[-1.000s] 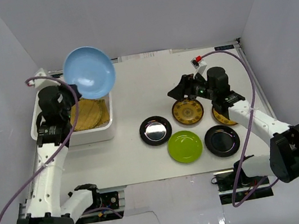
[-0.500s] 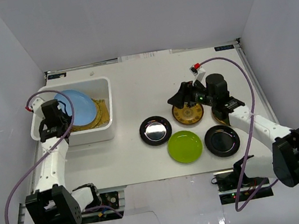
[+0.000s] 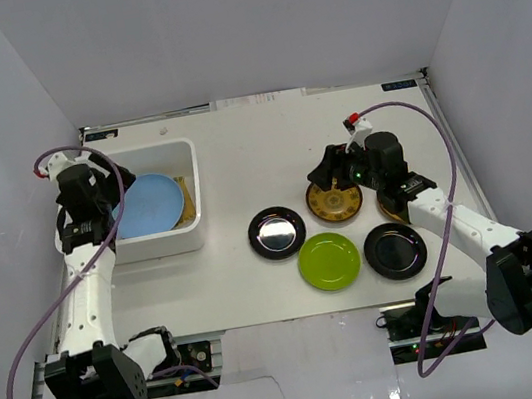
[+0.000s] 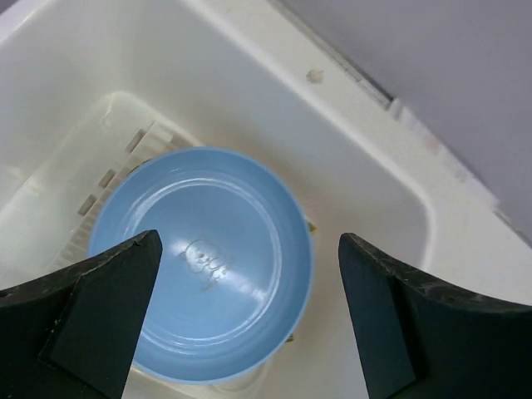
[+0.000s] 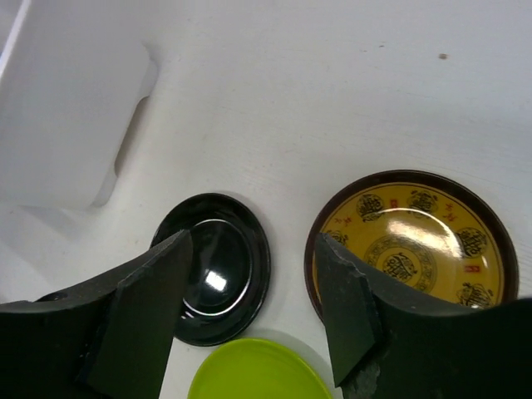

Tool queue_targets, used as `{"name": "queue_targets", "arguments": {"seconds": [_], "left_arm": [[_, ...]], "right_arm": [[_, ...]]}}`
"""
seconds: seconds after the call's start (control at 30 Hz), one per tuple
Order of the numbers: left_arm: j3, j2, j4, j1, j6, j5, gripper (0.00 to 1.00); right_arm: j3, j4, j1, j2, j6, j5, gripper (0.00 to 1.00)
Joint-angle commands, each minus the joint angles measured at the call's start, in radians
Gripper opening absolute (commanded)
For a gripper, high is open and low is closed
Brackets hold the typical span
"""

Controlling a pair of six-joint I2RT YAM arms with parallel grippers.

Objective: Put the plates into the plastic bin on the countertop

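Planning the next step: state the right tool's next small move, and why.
Probably lower the right tool onto the rim of the gold-patterned plate: its jaws stand open above that rim, and the plate lies flat on the countertop, outside the plastic bin.

Countertop point(image 3: 237, 143) w/ bin point(image 3: 192, 176), maybe 5 plates point(image 3: 329, 260)
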Motion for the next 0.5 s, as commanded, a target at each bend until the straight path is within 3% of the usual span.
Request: {"name": "queue_targets", "arguments": {"seconds": [0.0, 0.1, 0.17, 0.23, 0.27, 0.37, 0.4, 0.47], "left_arm": [[0.041, -0.106, 0.06, 0.005, 0.024, 0.094, 0.98], [0.041, -0.148, 0.081, -0.01, 0.025, 0.174, 0.95], [0.043, -0.154, 0.086, -0.038, 0.024, 0.287, 0.88], [0.05, -0.149, 0.083, -0.124, 0.027, 0.341, 0.75], [0.047, -0.149, 0.081, -0.241, 0.028, 0.338, 0.72], [0.033, -0.125, 0.077, -0.418, 0.033, 0.274, 0.58], [0.02, -0.114, 0.075, -0.525, 0.033, 0.26, 0.56], [-0.005, -0.082, 0.064, -0.624, 0.015, 0.185, 0.53]], "right_arm": [[0.037, -0.03, -0.001, -0.024, -0.039, 0.142, 0.66], [0.038, -0.053, -0.02, -0.01, -0.042, 0.174, 0.58], [0.036, -0.087, -0.033, -0.003, -0.045, 0.223, 0.49], [0.012, -0.099, -0.061, -0.012, -0.045, 0.26, 0.45], [-0.001, -0.099, -0.085, -0.016, -0.044, 0.268, 0.43], [-0.044, -0.107, -0.128, -0.027, -0.039, 0.265, 0.38], [-0.062, -0.11, -0.136, -0.023, -0.035, 0.263, 0.38], [-0.087, -0.116, -0.145, -0.026, -0.032, 0.271, 0.38]]}}
